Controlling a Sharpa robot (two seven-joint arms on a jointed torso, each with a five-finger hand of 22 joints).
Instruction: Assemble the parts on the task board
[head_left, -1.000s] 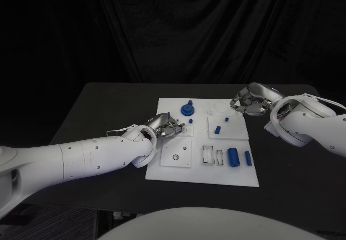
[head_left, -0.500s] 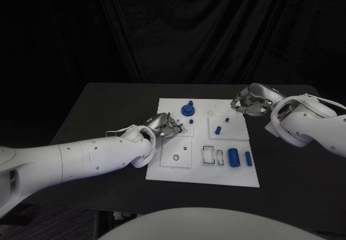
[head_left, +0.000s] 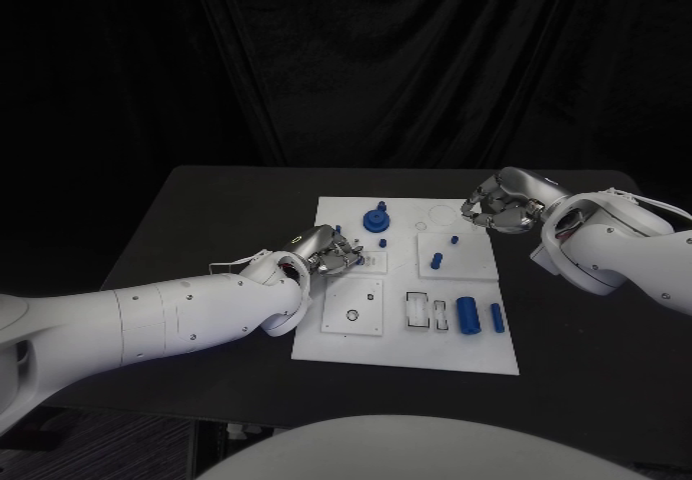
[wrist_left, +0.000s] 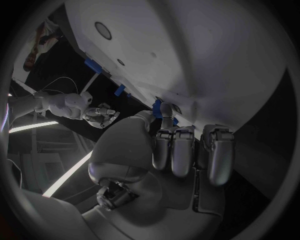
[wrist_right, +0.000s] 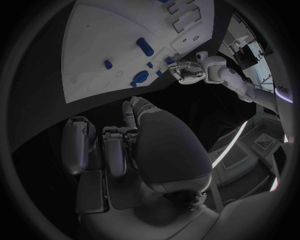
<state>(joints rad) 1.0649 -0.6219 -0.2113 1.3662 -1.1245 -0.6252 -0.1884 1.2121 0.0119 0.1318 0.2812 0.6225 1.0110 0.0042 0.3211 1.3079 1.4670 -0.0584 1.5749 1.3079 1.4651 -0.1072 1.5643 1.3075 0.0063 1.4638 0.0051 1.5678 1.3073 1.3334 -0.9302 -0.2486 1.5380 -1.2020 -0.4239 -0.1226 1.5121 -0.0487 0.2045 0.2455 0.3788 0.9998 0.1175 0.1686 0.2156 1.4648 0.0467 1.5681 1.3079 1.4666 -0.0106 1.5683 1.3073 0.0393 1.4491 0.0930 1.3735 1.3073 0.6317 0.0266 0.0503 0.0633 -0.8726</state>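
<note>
Your left hand sits mid-frame over the task board's left edge, pinching a small blue part; your right hand, upper right, curls inward holding nothing.

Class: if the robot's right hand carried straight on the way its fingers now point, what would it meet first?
Probably the task board: the right hand hovers at its far right edge, fingers curled toward it. Depth is unclear.

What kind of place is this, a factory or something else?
Probably a robot test lab rather than a factory: a black table hung round with dark curtains, a white task board holding small blue parts, and two robot hands, left and right, at the board.
</note>
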